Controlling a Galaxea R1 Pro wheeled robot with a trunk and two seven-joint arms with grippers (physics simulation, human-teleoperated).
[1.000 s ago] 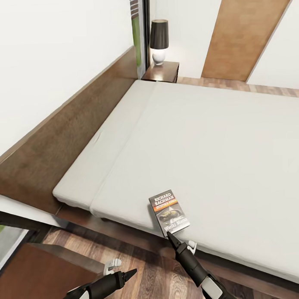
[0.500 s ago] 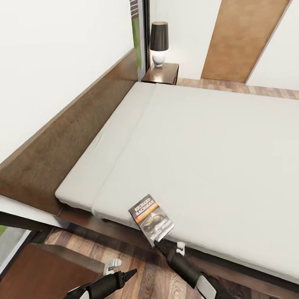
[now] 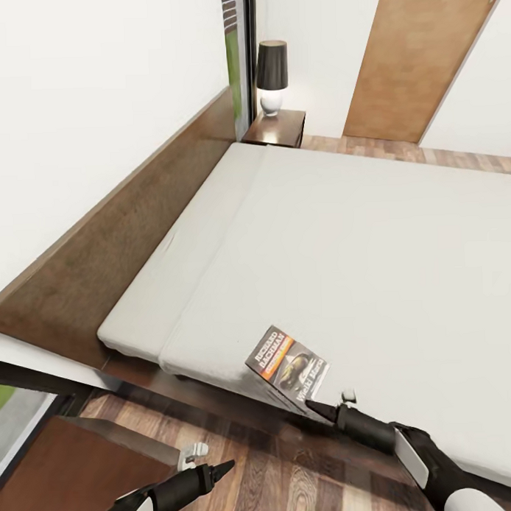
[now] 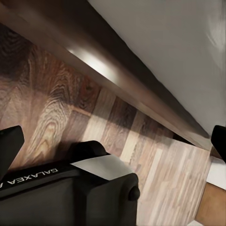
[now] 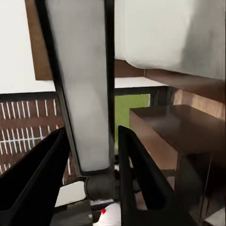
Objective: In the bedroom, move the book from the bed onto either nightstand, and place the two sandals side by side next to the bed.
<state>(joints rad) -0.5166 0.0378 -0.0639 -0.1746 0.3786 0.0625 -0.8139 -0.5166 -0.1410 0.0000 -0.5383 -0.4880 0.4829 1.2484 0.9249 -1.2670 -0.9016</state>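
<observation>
Low over the bed (image 3: 372, 229) edge, right gripper (image 3: 317, 408) pinches the tilted book (image 3: 287, 365).

I am in a home bedroom: a wide bed (image 3: 372, 229) with wooden headboard (image 3: 130, 238), a nightstand (image 3: 277, 128) with lamp (image 3: 271, 77) beside its head.

book (image 3: 288, 366) turned, corner raised off bed (image 3: 373, 244) edge, right gripper (image 3: 320, 409) swung in from right
</observation>
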